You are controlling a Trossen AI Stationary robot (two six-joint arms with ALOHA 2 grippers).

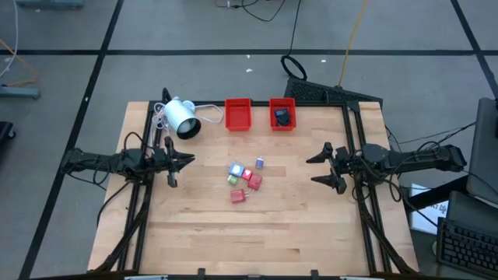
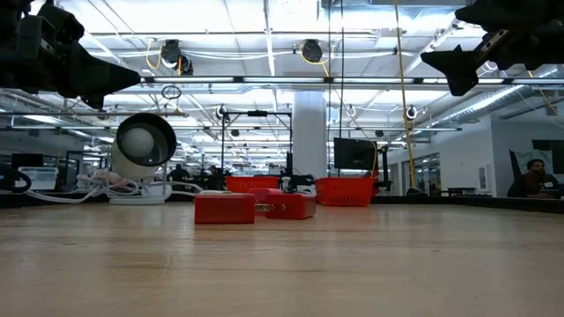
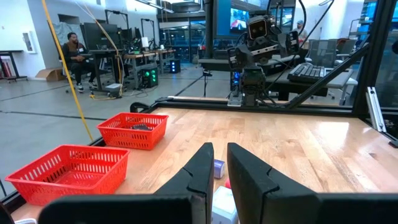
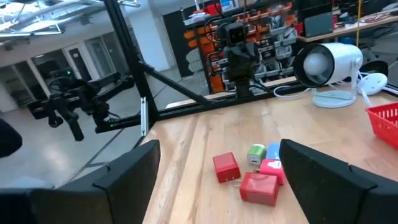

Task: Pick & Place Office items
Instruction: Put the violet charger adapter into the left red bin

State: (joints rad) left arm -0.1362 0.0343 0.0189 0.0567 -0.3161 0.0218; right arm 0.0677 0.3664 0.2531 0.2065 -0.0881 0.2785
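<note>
While both arms are hovering above the table at mid-depth, the whole question is turning on which one is lying nearer the pile. Starting at the left edge, the left gripper (image 1: 180, 160) is sitting with its fingers slightly apart and holding nothing, pointing inward toward the table's middle. Just behind it the white lamp-like device (image 1: 181, 117) is standing with its cable, well clear of the work.

Moving inward, the office items (image 1: 244, 180) are lying loose in a tight cluster near the table's centre, a red block (image 1: 238, 196) at the front edge, a green one (image 1: 232, 180) and a pale one (image 1: 236, 169) behind it, and a small pale-blue piece (image 1: 259, 163) slightly apart on the far side. None is long enough to show a clear axis from above. Beyond them, at the far edge, two red trays are waiting: the left tray (image 1: 237, 113) looking empty, the right tray (image 1: 282, 113) already holding what is probably a black piece, though it is too small to be sure.

Further right, the right gripper (image 1: 328, 166) is holding its fingers wide apart, empty, facing the cluster squarely; its wrist view is framing the blocks between its fingers. The pile is sitting roughly midway between the two grippers, perhaps slightly nearer the left, yet the right one, already spread, is looking the readier to descend.
</note>
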